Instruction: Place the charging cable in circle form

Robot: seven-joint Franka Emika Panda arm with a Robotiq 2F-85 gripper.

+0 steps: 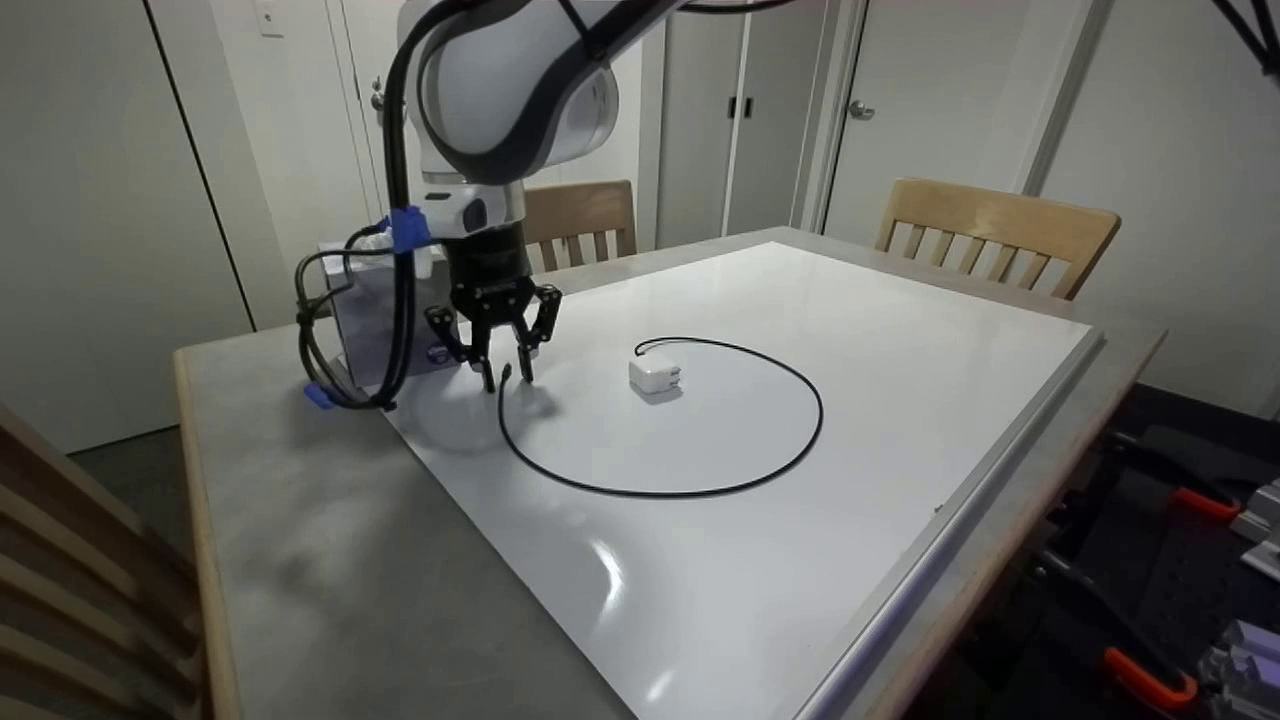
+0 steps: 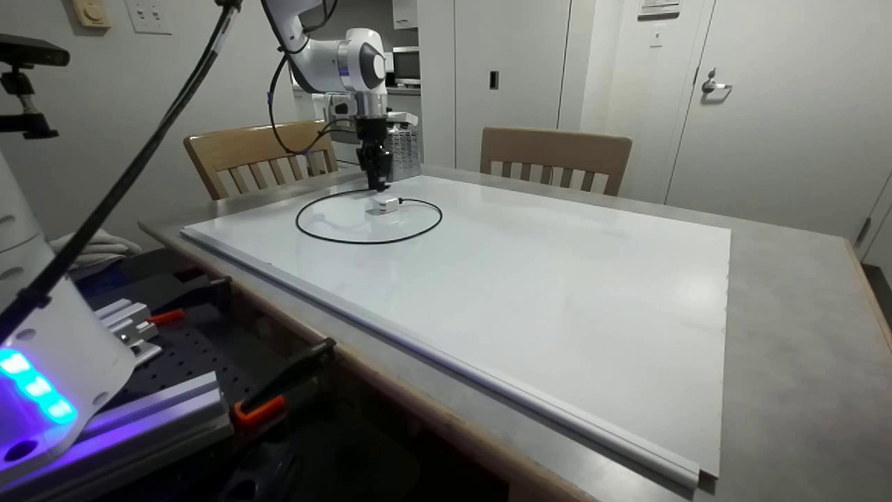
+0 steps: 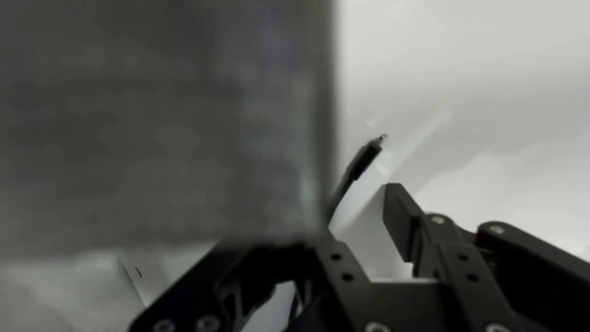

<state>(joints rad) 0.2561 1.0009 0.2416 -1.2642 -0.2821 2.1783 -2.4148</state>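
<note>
Work over the white board (image 1: 950, 380), laid flat on the grey table (image 1: 340, 560) across the middle of the frame in an exterior view; presumably chosen to let thin cord slide and stand out. Locate the gripper (image 1: 508, 379) left of centre there, pointed down at the board with fingers (image 1: 487, 374) spread apart and nothing gripped; set thus, by judgement, to straddle the free end (image 3: 366, 159) of the charging cable (image 1: 660, 494); see this end near the centre of the wrist view, apart from the finger at right; treat contact on the opposite side as unknown, hidden by a blurred grey shape (image 3: 161, 129) at upper left; trace the cable outward through mid-frame as a wide, nearly complete ring; find the gap at its upper left, between free end and white plug (image 1: 655, 374); note the plug just inside, probably an anchor weight; pinch lightly and draw the free end toward the plug; keep clear of the box (image 1: 372, 320) beside the gripper, at left.
</note>
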